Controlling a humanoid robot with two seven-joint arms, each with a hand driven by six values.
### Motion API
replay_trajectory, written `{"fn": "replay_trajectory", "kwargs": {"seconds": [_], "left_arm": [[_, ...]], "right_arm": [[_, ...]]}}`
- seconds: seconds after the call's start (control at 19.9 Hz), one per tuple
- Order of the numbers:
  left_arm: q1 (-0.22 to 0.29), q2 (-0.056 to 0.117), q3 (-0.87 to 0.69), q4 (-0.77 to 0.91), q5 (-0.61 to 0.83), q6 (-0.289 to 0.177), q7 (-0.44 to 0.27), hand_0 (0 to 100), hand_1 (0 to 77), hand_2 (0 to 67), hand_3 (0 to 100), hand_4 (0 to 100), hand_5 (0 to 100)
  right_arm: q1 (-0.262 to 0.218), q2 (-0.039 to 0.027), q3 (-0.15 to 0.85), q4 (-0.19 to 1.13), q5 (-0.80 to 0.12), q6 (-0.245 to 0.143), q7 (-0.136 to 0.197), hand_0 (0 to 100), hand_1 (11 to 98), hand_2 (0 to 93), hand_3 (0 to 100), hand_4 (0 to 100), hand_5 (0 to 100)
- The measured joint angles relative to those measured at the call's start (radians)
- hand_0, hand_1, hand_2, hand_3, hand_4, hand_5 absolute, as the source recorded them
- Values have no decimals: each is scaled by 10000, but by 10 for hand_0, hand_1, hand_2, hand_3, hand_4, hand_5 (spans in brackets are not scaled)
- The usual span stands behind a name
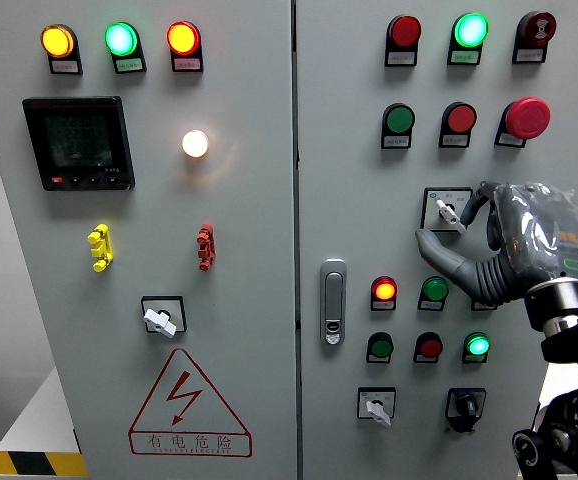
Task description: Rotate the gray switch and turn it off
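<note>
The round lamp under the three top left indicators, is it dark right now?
No, the round lamp below the row of three indicators on the left door is glowing bright white, with a soft halo on the gray panel around it.

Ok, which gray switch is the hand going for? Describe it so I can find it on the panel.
Look at the right-hand cabinet door, right of the door handle. Under the row of green, red and mushroom buttons sits the gray rotary switch on a square plate, with the right hand reaching it. Unlike the two lower switches, it sits mid-door, above the lit red lamp.
</note>
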Motion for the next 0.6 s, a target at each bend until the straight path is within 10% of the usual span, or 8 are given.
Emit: {"fn": "replay_trajectory", "kwargs": {"seconds": [0.6], "left_arm": [[3,0,1,0,5,0,-1,844,0,134,187,82,109]], "right_arm": [[57,0,-21,-92,-19,-86,-43,509,311,671,1000,1000,1000]]}}
